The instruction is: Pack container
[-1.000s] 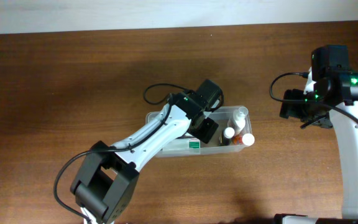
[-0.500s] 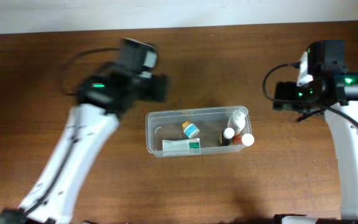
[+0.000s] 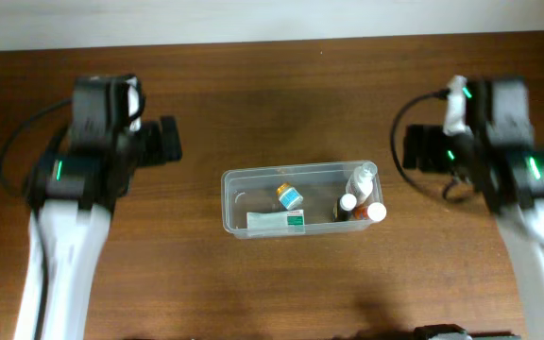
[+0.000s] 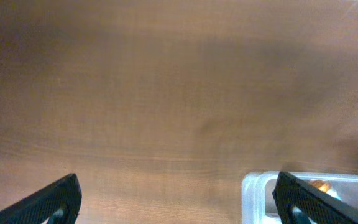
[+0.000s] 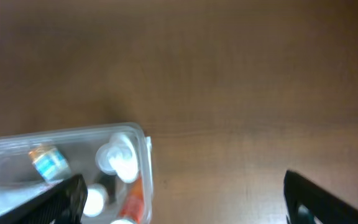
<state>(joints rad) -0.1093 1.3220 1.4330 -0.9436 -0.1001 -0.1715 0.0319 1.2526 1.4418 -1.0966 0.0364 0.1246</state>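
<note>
The clear plastic container (image 3: 235, 179) sits at the table's middle. Inside lie a white tube with a green band (image 3: 277, 220), a small blue-and-orange item (image 3: 289, 195) and small white-capped bottles (image 3: 359, 198) at its right end. My left gripper (image 3: 166, 140) is open and empty, well to the container's upper left; its wrist view shows wide-apart fingers (image 4: 176, 199) and the container's corner (image 4: 257, 193). My right gripper (image 3: 416, 149) is open and empty, to the container's upper right; its wrist view shows spread fingers (image 5: 185, 199) over bare wood beside the container (image 5: 143, 140) and bottles (image 5: 118, 160).
The brown wooden table (image 3: 281, 85) meets a pale wall strip at the far edge. Black cables loop off both arms, one by the right arm (image 3: 399, 142).
My left arm has pulled out of the container and swung far left and back. The right arm has shifted a little. The small blue-and-orange item now lies in the container.
</note>
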